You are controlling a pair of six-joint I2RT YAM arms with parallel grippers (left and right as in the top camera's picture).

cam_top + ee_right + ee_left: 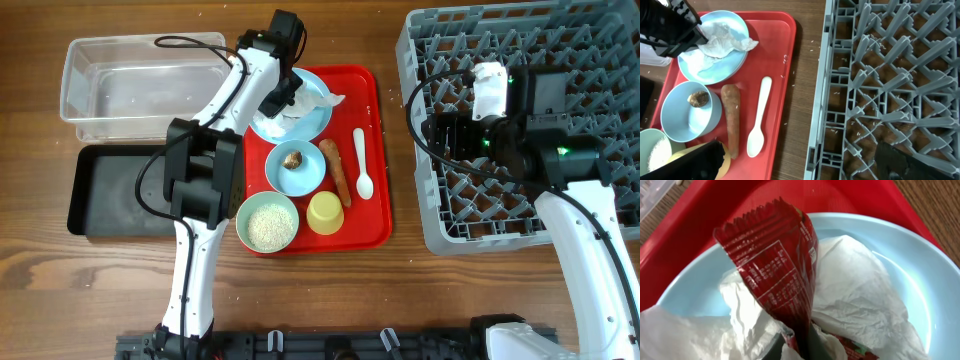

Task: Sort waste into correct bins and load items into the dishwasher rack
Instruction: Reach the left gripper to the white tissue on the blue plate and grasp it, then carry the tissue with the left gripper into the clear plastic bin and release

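One red foil wrapper (775,275), printed in white and saw-toothed along its upper edge, stands among crumpled white paper (860,295) on the pale blue plate (920,280) at the far end of the red tray (715,210). Its long axis runs from the lower centre of the left wrist view upward and leftward. Left fingers (687,30) pinch its narrow lower end; right fingers (695,160) hang spread wide over the grey rack (880,75)

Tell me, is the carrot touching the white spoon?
Apart. The right wrist view shows it plainly: a strip of bare red tray runs between the carrot and the white spoon along their whole length.
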